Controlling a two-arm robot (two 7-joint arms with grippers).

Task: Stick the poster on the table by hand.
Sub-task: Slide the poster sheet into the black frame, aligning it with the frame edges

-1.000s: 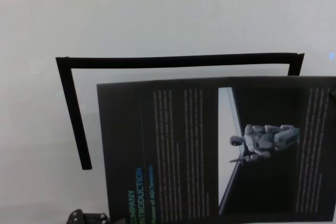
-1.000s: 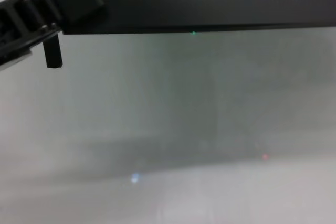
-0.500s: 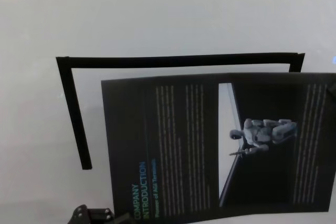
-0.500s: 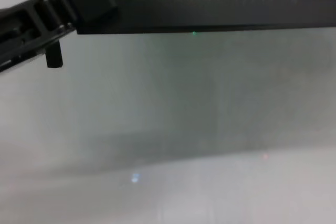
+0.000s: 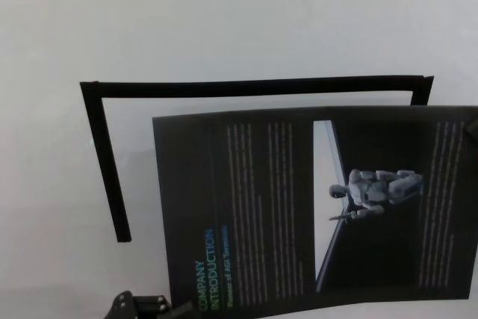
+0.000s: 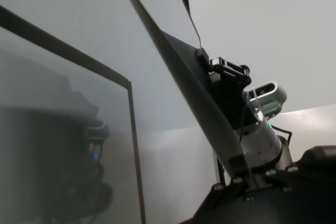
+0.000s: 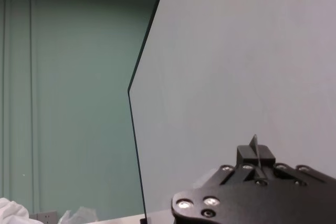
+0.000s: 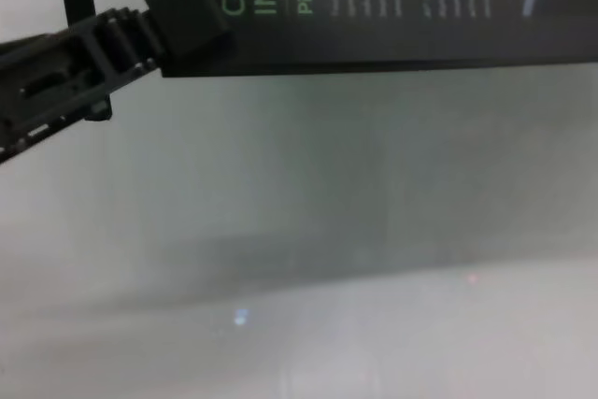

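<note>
Poster (image 5: 314, 211) hangs above the pale worktop (image 5: 224, 28), its far edge just short of a black tape outline (image 5: 101, 155) marked there and its near left corner overhanging the outline's open side. Left tool (image 8: 177, 21) pinches that near left corner beside the green heading, one finger (image 8: 192, 7) lying flat on the printed face. Right tool (image 6: 223, 69) grips the opposite edge, seen in the left wrist view; its jaws seem pressed on the sheet, though the angle is poor. The sheet appears slightly tilted, seen edge-on.
</note>
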